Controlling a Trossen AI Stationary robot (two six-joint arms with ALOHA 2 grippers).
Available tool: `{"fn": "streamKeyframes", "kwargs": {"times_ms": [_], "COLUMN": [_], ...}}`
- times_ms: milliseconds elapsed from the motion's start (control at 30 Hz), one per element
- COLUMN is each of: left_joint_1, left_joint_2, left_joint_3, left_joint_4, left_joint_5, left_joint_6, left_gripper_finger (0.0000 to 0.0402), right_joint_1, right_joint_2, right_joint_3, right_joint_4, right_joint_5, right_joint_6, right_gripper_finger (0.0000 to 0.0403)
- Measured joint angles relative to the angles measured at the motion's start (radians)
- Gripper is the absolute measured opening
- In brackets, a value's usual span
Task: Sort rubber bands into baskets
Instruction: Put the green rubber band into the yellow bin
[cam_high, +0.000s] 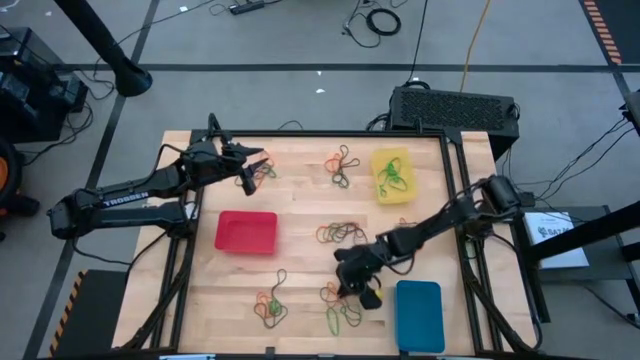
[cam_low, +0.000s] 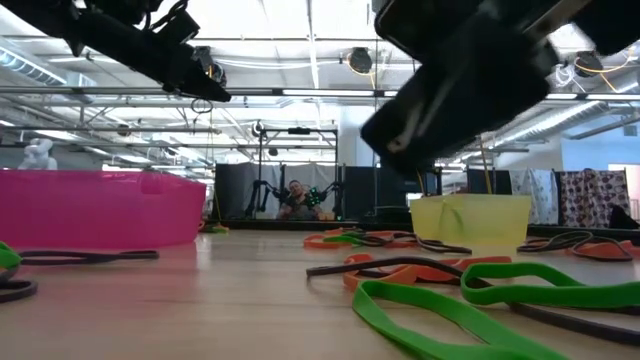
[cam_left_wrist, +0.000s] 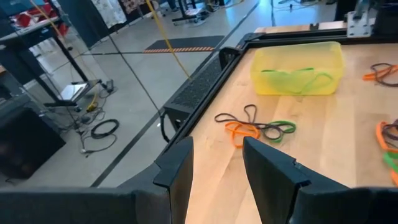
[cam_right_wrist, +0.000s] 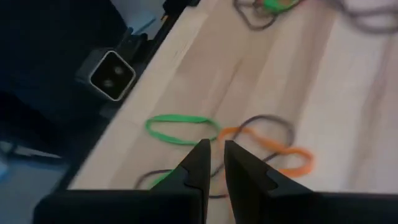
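Two grippers over wooden table (cam_high: 300, 215). Left gripper (cam_high: 250, 170) at far left corner, fingers part open, empty, beside loose rubber bands (cam_high: 342, 168). Red basket (cam_high: 246, 232) left of centre. Right gripper (cam_high: 358, 292) low near front edge, fingers narrowed to a slim gap, gripping nothing visible, above tangled bands. Yellow basket (cam_high: 393, 176) far right, green bands inside; blue basket (cam_high: 419, 316) near right.

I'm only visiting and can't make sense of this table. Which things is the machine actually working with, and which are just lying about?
Part of the job:
- rubber bands scattered on the table
- yellow basket, green bands inside
- red basket
- blue basket
- left gripper and right gripper

Just lying about:
- black box behind the table
- cables on the floor
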Motion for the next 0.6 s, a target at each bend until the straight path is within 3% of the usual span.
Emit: {"fn": "streamKeyframes", "kwargs": {"times_ms": [333,600], "left_joint_1": [0.0,0.0], "left_joint_2": [0.0,0.0], "left_joint_3": [0.0,0.0], "left_joint_4": [0.0,0.0], "left_joint_5": [0.007,0.007], "left_joint_6": [-0.004,-0.007], "left_gripper_finger": [0.0148,0.0148], "right_joint_1": [0.056,0.096], "right_joint_2": [-0.001,0.0], "right_joint_3": [0.0,0.0], "right_joint_4": [-0.101,-0.218], "right_joint_5": [0.086,0.09], "right_joint_6": [0.417,0.459], "right_gripper_finger": [0.0045,0.0112]}}
